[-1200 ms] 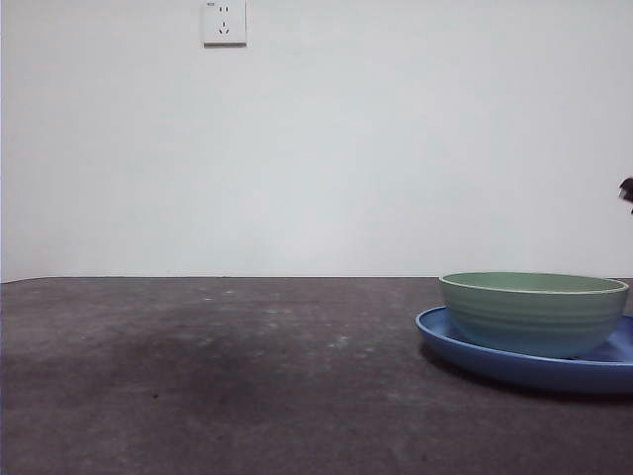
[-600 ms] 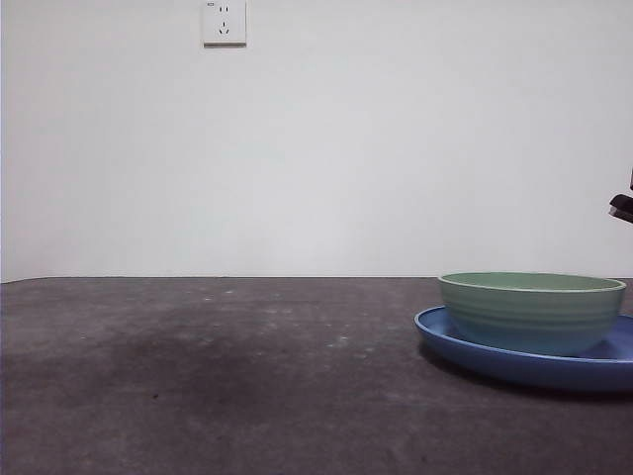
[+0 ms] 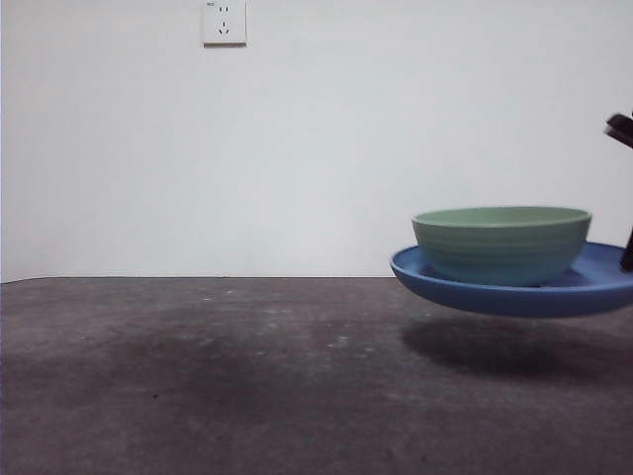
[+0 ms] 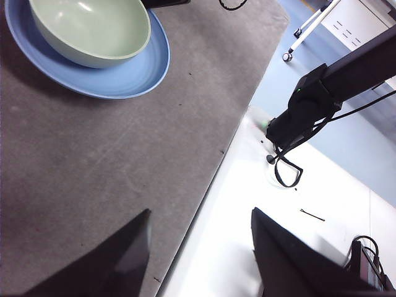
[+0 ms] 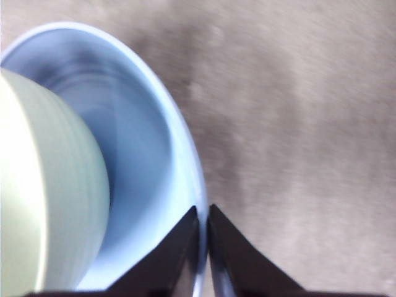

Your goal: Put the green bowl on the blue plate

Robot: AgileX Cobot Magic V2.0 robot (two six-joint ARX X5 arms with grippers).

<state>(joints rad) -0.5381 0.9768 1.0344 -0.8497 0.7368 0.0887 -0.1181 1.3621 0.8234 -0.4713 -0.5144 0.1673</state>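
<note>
Right tool (image 5: 203, 247) is clamped on the rim of the blue plate (image 3: 514, 292) at the frame's right edge, holding it clear above the bench (image 3: 198, 376). The green bowl (image 3: 501, 242) sits in the plate. Left tool (image 4: 201, 260) waits half open, far off.

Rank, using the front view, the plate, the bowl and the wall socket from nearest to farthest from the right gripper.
1. Plate: its rim is pinched by the right gripper.
2. Bowl: sits on the plate, just inward of that rim.
3. Wall socket: high on the far wall.
</note>
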